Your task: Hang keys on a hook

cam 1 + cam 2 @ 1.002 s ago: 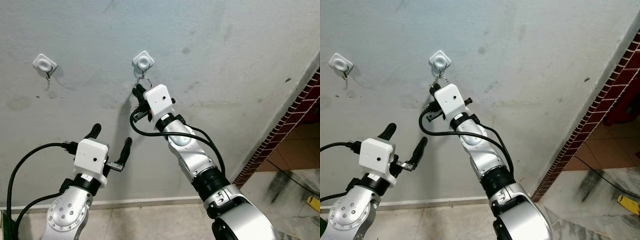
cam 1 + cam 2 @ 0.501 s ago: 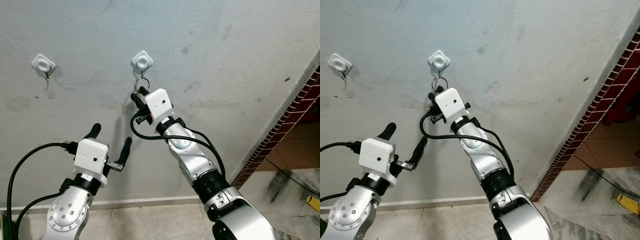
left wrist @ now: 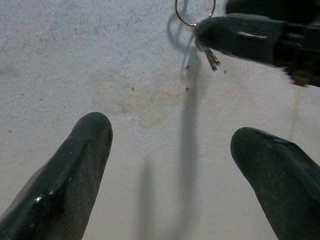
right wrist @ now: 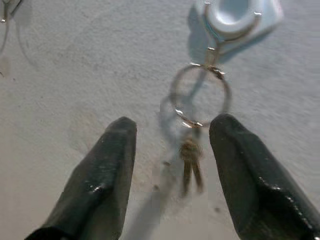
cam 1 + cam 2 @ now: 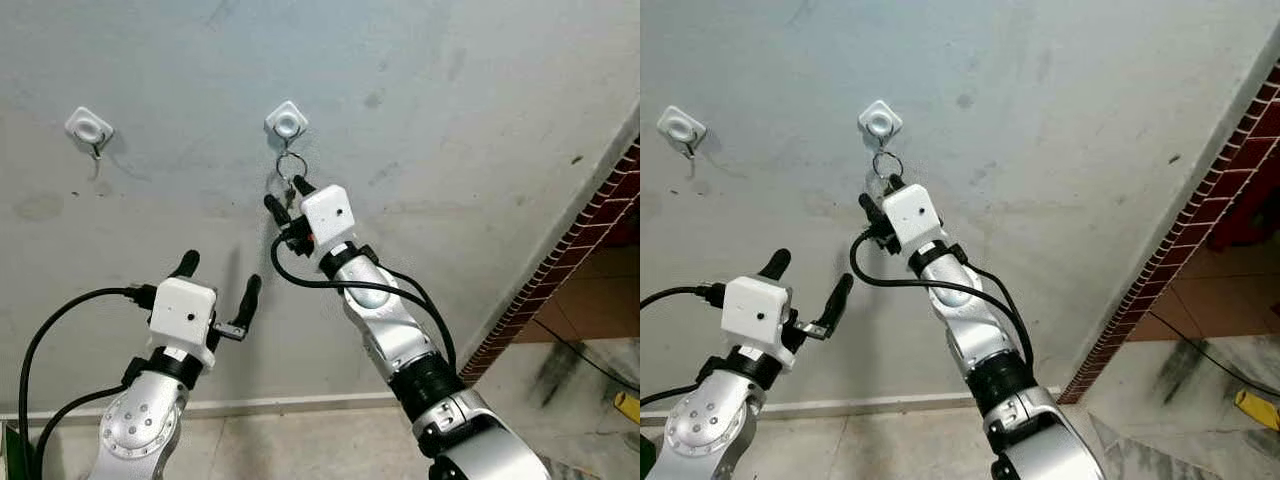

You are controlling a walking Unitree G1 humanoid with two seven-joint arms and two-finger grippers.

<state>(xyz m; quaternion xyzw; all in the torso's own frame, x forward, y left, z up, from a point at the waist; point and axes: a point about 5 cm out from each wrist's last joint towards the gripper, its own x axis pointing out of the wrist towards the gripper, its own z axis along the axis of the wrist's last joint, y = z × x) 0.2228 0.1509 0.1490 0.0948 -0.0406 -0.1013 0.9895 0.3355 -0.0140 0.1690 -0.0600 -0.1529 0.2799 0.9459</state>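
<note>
Two hooks are fixed to the wall (image 5: 450,120): the left hook (image 5: 89,127) and, well apart to its right, the right hook (image 5: 287,121). The key ring (image 4: 200,95) hangs on the right hook, with the keys (image 4: 190,162) below it against the wall. The right gripper (image 5: 284,196) sits just below the ring, fingers parted either side of the keys. The left gripper (image 5: 218,282) is lower and to the left, fingers apart. A brick wall (image 5: 580,250) adjoins on the right.

A grey plaster wall (image 5: 460,110), stained and scuffed, meets a pale skirting (image 5: 300,403) at the floor. To the right stands a red brick edge (image 5: 580,250), with reddish tiles (image 5: 590,300) and what may be worn marble flooring (image 5: 560,375) beyond it.
</note>
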